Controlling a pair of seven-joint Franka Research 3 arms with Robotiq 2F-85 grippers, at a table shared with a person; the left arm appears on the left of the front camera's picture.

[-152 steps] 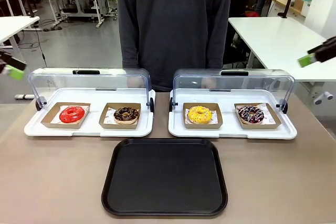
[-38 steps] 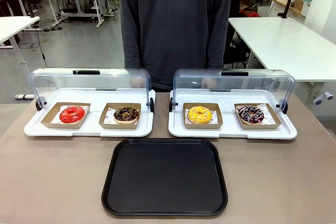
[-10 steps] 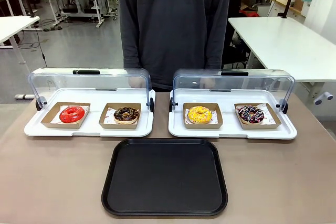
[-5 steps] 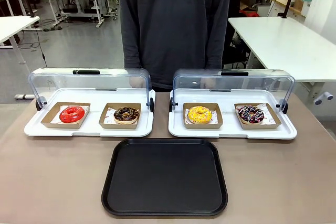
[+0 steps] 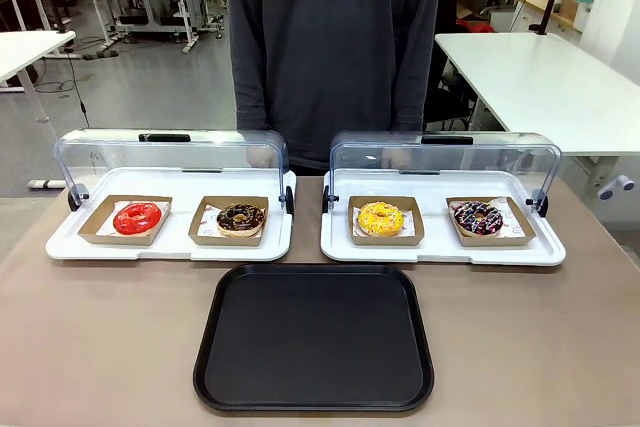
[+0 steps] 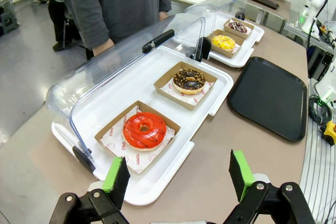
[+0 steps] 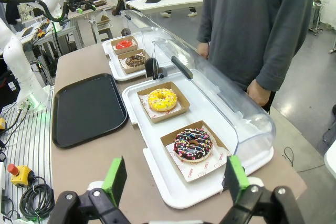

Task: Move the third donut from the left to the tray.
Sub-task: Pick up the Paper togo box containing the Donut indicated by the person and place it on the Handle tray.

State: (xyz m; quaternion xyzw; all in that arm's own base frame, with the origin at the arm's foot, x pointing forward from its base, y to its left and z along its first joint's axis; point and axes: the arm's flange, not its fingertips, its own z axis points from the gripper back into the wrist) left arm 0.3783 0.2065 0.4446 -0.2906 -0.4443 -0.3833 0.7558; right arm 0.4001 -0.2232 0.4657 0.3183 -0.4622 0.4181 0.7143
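Beyond the left gripper [image 6: 177, 178], fingers spread and empty, the yellow-iced donut [image 6: 223, 42] sits far off in its cardboard holder [image 6: 229, 53], sprinkles indistinct. The right gripper [image 7: 174, 179], likewise spread, faces it closer; black tray [image 7: 86, 109] beyond its picture-left finger.

Black left hand [image 6: 177, 176] with green pads [image 6: 116, 174], right hand [image 7: 175, 177] alike, person [image 5: 332, 47] in dark grey long-sleeved top

White tables [image 5: 530, 77] stand on a grey floor [image 5: 150, 87].
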